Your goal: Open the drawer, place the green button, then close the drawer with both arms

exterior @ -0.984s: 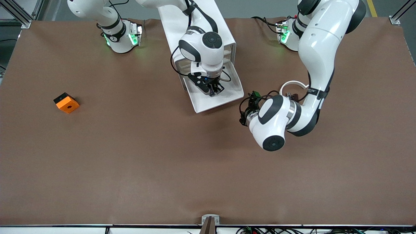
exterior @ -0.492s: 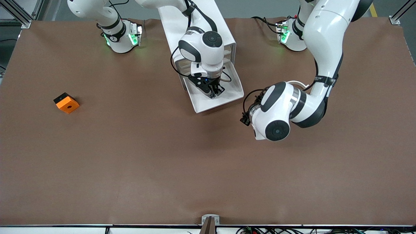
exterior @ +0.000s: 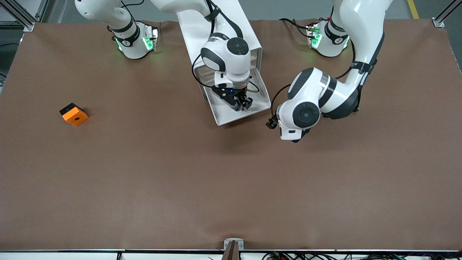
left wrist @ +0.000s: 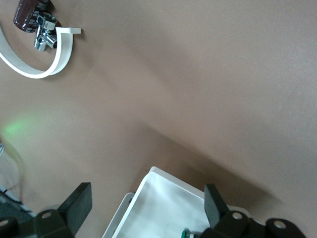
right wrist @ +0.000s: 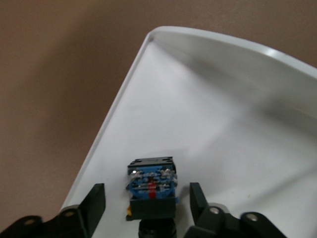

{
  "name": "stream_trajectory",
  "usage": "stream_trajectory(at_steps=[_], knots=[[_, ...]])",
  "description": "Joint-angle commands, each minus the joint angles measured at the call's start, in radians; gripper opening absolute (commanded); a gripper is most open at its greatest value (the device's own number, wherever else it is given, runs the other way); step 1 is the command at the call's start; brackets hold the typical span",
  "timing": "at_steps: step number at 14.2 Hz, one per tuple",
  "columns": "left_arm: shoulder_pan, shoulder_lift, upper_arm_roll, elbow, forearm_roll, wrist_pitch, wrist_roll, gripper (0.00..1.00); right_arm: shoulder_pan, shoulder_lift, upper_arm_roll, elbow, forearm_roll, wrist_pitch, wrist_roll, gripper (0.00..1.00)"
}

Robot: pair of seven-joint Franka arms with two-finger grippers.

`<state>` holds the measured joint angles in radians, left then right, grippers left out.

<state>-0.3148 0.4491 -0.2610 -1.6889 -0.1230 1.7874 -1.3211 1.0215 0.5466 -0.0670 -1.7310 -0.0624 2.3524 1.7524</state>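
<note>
The right tool point(exterior: 242, 104) hangs low over the open drawer point(exterior: 225, 115), and its fingers point(right wrist: 96, 201) now stand apart, one on each side of the button point(right wrist: 151, 191), no longer pinching it. A few secs ago they were shut on it. The button sits on the white drawer floor near one side wall, dark body and blue-red terminals up; its green cap is hidden in the right wrist view. Judgement: the place step looks done, and closing the drawer is what remains.

The cabinet point(exterior: 216, 18) stands at the middle of the surface point(exterior: 231, 187), close to the robot bases. Its lowest drawer is pulled out toward the front camera.

The left tool point(left wrist: 143, 208) is wide open and holds nothing. Its arm has swung toward the cabinet over the last sec, and the tool now hovers by the drawer's corner, toward the left arm's end. Judgement: probably lining up for the push.

An orange cube point(exterior: 74, 114) lies well apart, toward the right arm's end. A white curved strip with small clips point(left wrist: 42, 47) lies on the surface near the left arm.
</note>
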Motion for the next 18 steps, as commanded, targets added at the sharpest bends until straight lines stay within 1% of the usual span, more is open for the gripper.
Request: stream_trajectory(at_steps=[1,2,4,7,10,11,13,15,18], knots=[[0.006,-0.082,-0.033,-0.133,0.054,0.101,0.033,1.0,-0.007,-0.003,-0.002,0.054,-0.019,-0.045,-0.034,1.0],[0.006,-0.086,-0.035,-0.153,0.057,0.131,0.036,1.0,-0.018,-0.011,-0.004,0.067,-0.016,-0.08,-0.074,1.0],[0.002,-0.084,-0.035,-0.158,0.065,0.158,0.074,1.0,-0.055,-0.051,-0.004,0.079,-0.013,-0.161,-0.167,1.0],[0.002,-0.078,-0.035,-0.158,0.104,0.219,0.202,1.0,-0.116,-0.123,-0.001,0.08,-0.007,-0.275,-0.351,1.0],[-0.003,-0.066,-0.037,-0.158,0.108,0.306,0.348,1.0,-0.194,-0.197,-0.001,0.08,-0.005,-0.375,-0.529,1.0],[-0.006,-0.058,-0.037,-0.156,0.109,0.309,0.352,1.0,-0.237,-0.227,-0.001,0.08,0.004,-0.409,-0.619,1.0],[-0.007,-0.043,-0.047,-0.156,0.108,0.335,0.359,1.0,-0.325,-0.287,-0.01,0.079,0.1,-0.476,-0.797,1.0],[-0.009,0.003,-0.055,-0.156,0.109,0.397,0.361,1.0,-0.435,-0.336,-0.008,0.079,0.116,-0.556,-0.962,1.0],[-0.038,0.025,-0.061,-0.155,0.114,0.435,0.365,1.0,-0.581,-0.39,-0.01,0.079,0.116,-0.654,-1.193,1.0]])
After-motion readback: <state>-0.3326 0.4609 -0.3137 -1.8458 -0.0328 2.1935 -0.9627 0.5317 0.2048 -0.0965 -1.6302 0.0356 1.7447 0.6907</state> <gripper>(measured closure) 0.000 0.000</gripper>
